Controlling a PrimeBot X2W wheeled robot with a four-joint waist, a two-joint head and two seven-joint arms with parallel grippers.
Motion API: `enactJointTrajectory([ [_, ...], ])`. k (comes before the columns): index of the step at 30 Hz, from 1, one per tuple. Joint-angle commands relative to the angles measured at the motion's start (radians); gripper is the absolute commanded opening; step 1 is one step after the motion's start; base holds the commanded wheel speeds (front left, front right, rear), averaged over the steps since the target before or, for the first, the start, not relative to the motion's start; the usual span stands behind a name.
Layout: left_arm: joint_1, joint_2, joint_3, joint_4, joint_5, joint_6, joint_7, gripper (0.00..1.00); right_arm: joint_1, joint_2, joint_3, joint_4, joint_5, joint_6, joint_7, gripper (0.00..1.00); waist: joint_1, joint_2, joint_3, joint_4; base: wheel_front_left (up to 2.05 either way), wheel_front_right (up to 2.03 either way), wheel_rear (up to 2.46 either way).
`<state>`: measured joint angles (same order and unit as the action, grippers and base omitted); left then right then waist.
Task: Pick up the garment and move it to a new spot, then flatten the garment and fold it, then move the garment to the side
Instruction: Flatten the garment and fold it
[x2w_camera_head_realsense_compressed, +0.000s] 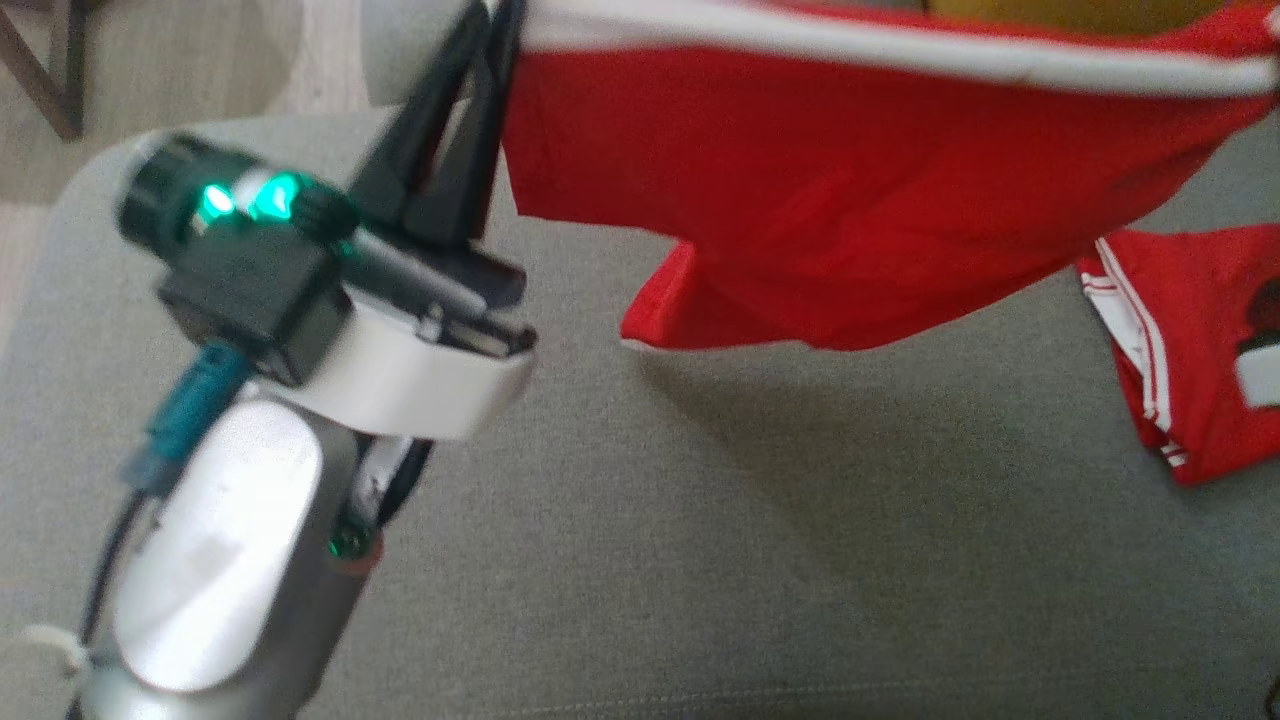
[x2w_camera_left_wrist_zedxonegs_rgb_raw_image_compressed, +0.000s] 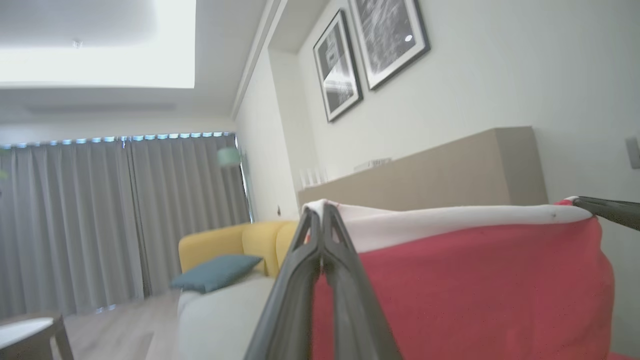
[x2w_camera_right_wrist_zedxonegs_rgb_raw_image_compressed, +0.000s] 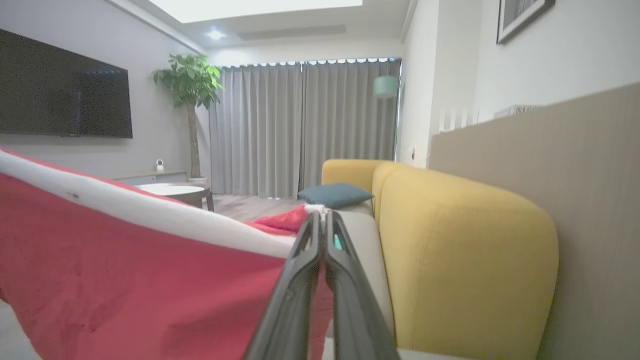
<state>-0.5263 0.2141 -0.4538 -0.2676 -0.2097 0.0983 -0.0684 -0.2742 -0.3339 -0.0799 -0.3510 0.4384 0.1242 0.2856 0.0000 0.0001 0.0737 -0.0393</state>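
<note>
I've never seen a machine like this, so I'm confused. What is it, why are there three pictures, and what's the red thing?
It's a robot with two arms. Each arm ends in two long dark fingers that pinch like tongs. One picture comes from a camera on its head, looking down. The other two come from cameras on its wrists, looking along the fingers. The red thing is the garment, with a white band along its top edge. The left gripper pinches one end of that band and the right gripper pinches the other, so it hangs stretched above a grey sofa seat. Another red garment, folded, lies on the seat at the right of the head view.
</note>
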Motion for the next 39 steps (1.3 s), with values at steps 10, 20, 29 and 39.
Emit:
enactJointTrajectory([
  [10, -0.140, 0.023, 0.065, -0.020, -0.015, -0.002, 0.052, 0.00, -0.121, 0.044, -0.012, -0.079, 0.008, 0.007, 0.082, 0.00, 0.0000, -0.0001, -0.018, -0.006, 0.00, 0.00, 0.00],
  [20, -0.356, -0.040, 0.082, 0.318, -0.073, -0.066, -0.054, 0.00, -0.370, 0.059, 0.068, 0.206, 0.071, 0.007, -0.010, 0.00, 0.0000, -0.0001, 0.084, -0.010, 0.00, 0.00, 0.00],
  [29, -0.651, -0.095, 0.177, 0.833, -0.094, -0.095, -0.191, 0.00, -0.749, 0.143, 0.246, 0.750, 0.100, 0.007, -0.299, 0.00, 0.0000, -0.0001, 0.155, -0.033, 0.00, 0.00, 0.00],
  [39, -0.582, -0.147, 0.268, 1.085, -0.089, -0.092, -0.193, 0.00, -0.833, 0.246, 0.454, 1.222, 0.195, 0.007, -0.487, 0.00, 0.0000, -0.0001, 0.260, -0.047, 0.00, 0.00, 0.00],
])
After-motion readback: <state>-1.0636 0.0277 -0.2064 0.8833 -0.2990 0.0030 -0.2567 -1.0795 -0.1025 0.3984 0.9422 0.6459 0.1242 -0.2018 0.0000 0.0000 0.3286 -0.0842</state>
